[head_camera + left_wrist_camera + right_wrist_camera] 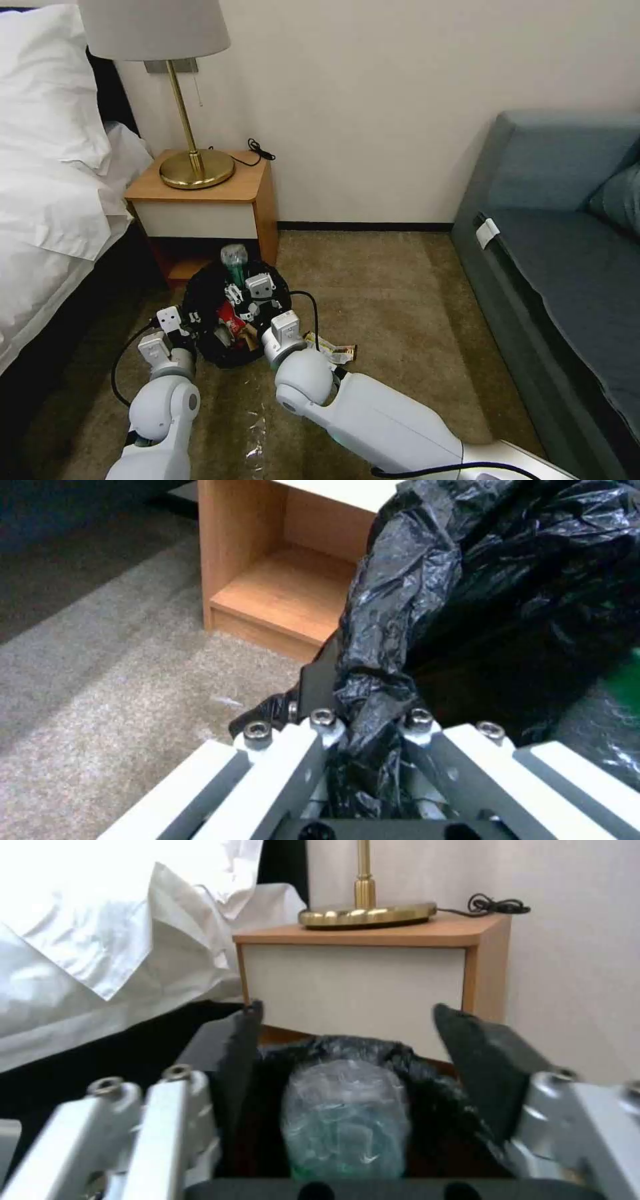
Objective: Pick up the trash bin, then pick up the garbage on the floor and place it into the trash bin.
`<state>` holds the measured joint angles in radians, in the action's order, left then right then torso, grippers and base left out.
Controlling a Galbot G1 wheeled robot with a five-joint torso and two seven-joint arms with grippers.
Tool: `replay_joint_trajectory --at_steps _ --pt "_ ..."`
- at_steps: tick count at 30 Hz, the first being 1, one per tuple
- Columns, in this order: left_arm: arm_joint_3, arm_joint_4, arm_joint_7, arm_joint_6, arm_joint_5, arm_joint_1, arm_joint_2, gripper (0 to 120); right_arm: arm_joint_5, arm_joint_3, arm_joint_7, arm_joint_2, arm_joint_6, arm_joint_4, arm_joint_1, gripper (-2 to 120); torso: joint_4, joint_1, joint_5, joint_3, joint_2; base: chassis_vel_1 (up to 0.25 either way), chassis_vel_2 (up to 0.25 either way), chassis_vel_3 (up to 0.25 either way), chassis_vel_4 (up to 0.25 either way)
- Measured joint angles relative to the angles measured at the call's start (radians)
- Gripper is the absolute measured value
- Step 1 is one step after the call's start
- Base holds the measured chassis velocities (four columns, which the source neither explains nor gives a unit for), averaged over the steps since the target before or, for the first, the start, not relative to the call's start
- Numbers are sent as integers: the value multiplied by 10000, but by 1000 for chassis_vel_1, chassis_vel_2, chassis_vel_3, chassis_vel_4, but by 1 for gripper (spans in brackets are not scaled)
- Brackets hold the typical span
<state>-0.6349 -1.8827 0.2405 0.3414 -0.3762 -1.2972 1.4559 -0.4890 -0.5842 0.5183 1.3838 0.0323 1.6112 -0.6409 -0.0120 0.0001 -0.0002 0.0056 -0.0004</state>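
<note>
My left gripper point(363, 730) clamped on black bag at rim of trash bin point(235, 313), arm low beside bed. My right gripper point(248, 293) reaches over bin mouth, fingers point(477, 1050) spread wide, plastic bottle point(343, 1117) between them, not pinched. Bin in front of nightstand point(213, 200). Red wrapper point(231, 319) inside bin. Flat wrapper point(337, 350) on floor point(400, 300) beside my right forearm.

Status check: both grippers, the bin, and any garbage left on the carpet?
Left gripper shut on trash bin bag rim. Right gripper open over the bin, bottle below it. Flat wrapper on the floor beside the right arm.
</note>
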Motion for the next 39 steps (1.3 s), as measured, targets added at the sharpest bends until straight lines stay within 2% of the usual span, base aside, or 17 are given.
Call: replay_joint_trajectory --at_steps 1,2,4,6,7,10,13,15,16,18,21,23,24,26,29,31,39 --pt "-11 -4 3 5 1 11 -5 3 -1 3 -2 4 0 0 17 73 0 0 0 0 -1 0 0 0 0" --pt "-11 -4 3 5 1 11 -5 3 -1 3 -2 4 0 0 17 73 0 0 0 0 -1 0 0 0 0" --pt "-23 -14 9 17 2 31 -23 3 -7 63 -7 13 -5 11 62 86 0 0 0 0 0 0 0 0 0" --pt "-23 -15 10 20 2 35 -24 3 -12 102 -10 14 -13 19 88 88 0 0 0 0 0 0 0 0 0" --pt "-24 -14 12 24 6 38 -25 3 -28 203 -20 12 -56 33 148 95 1 0 0 0 0 0 0 0 0" --pt "-44 -3 11 23 44 37 -24 3 -92 572 -96 -36 -271 44 375 99 0 0 0 0 0 0 0 0 0" --pt "-70 16 2 15 51 16 -20 3 -182 964 -157 -72 -590 52 535 100 1 0 1 0 0 0 0 0 0" --pt "-134 39 -19 -9 56 -28 -21 3 -658 1728 -322 -266 -1898 350 750 100 1 0 0 0 0 0 0 0 0" --pt "-134 39 -19 -9 56 -28 -21 3 -658 1728 -322 -266 -1898 350 750 100 1 0 0 0 0 0 0 0 0" --pt "-221 59 -68 -47 42 -56 -42 3 -1659 2458 -459 -557 -3274 543 1011 100 0 0 1 0 0 0 0 0 0" --pt "-254 64 -84 -64 38 -56 -59 3 -2145 2687 -604 -737 -3800 532 1138 100 0 0 2 0 0 0 0 0 0" --pt "-288 64 -103 -83 22 -48 -75 3 -3412 2801 -645 -965 -4498 528 1259 100 -1 0 1 1 0 0 0 0 0" --pt "-288 64 -103 -83 22 -48 -75 3 -3412 2801 -645 -965 -4498 528 1259 100 -1 0 1 1 0 0 0 0 0" --pt "-329 64 -128 -106 -13 -35 -85 3 -4460 2790 -650 -1092 -5106 373 1298 100 0 0 1 0 0 0 0 0 0" --pt "-350 64 -135 -120 -23 -48 -99 3 -4843 2755 -796 -1143 -5458 74 1297 100 1 0 2 0 0 0 0 0 0" --pt "-383 51 -160 -132 -27 -92 -123 3 -4967 2578 -1096 -1223 -5653 -619 1296 100 0 0 1 0 0 0 0 0 0" --pt "-459 -110 -174 -137 -26 -203 -151 3 -4325 2174 -1930 -1295 -5391 -2340 979 100 0 0 1 0 0 0 0 0 0"
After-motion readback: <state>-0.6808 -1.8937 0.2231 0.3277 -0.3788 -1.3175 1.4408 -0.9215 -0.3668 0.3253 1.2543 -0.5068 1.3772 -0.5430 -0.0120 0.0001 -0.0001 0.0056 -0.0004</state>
